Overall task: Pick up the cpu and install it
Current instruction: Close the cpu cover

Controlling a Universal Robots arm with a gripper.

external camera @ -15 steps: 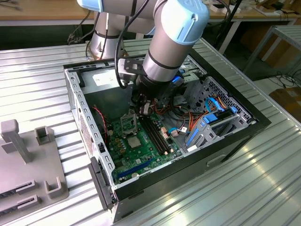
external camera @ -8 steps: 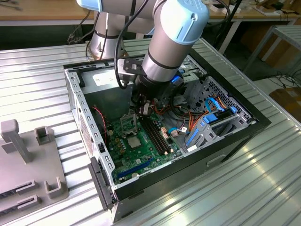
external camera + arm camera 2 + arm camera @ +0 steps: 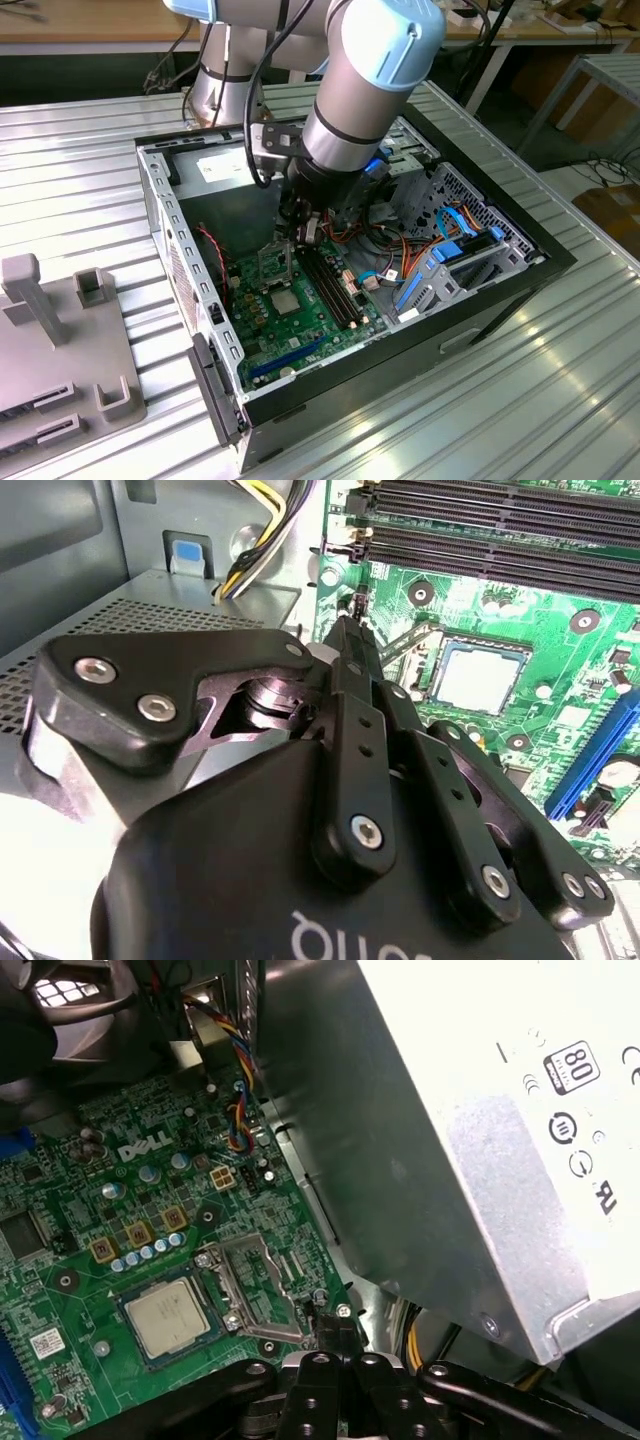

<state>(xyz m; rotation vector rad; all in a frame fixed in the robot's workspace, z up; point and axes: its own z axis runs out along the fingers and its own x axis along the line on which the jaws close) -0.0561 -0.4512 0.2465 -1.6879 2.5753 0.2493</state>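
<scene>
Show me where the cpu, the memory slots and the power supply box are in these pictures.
cpu [image 3: 168,1317]: first wrist view, middle of its silver top.
memory slots [image 3: 500,550]: second wrist view, on one long black slot.
power supply box [image 3: 440,1160]: first wrist view, its grey side wall.

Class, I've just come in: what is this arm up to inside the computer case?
The arm's gripper is down inside the open case, just above the motherboard. Its fingers are shut together and hold nothing. The cpu already lies flat in its socket, with the hinged metal frame beside it swung open. The gripper's tips sit next to that frame, beside the power supply.
</scene>
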